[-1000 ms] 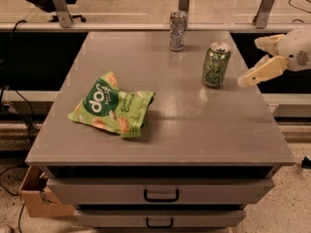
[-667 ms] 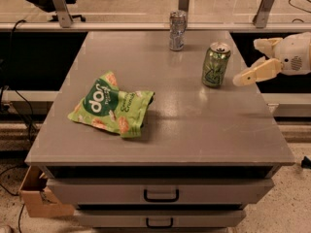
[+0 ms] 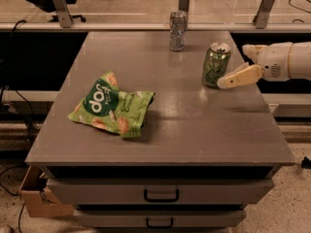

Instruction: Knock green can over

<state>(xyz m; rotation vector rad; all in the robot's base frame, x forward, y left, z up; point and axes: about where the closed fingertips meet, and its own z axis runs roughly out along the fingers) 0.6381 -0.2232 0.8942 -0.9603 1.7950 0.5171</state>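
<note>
the gripper (image 3: 233, 66), right of frame, has its fingers spread wide, the lower tip just beside the upright green can (image 3: 215, 65) on the grey table (image 3: 194, 130). silver can (image 3: 177, 30) at top centre, bag (image 3: 112, 111) at left, drawers (image 3: 160, 194) below, box (image 3: 39, 198) on the floor at lower left.

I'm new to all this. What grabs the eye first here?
The pale gripper reaching in from the right edge, one fingertip by the foot of the upright green can. Next, the bright green snack bag lying on the table at the left, and a silver can at the back edge.
</note>
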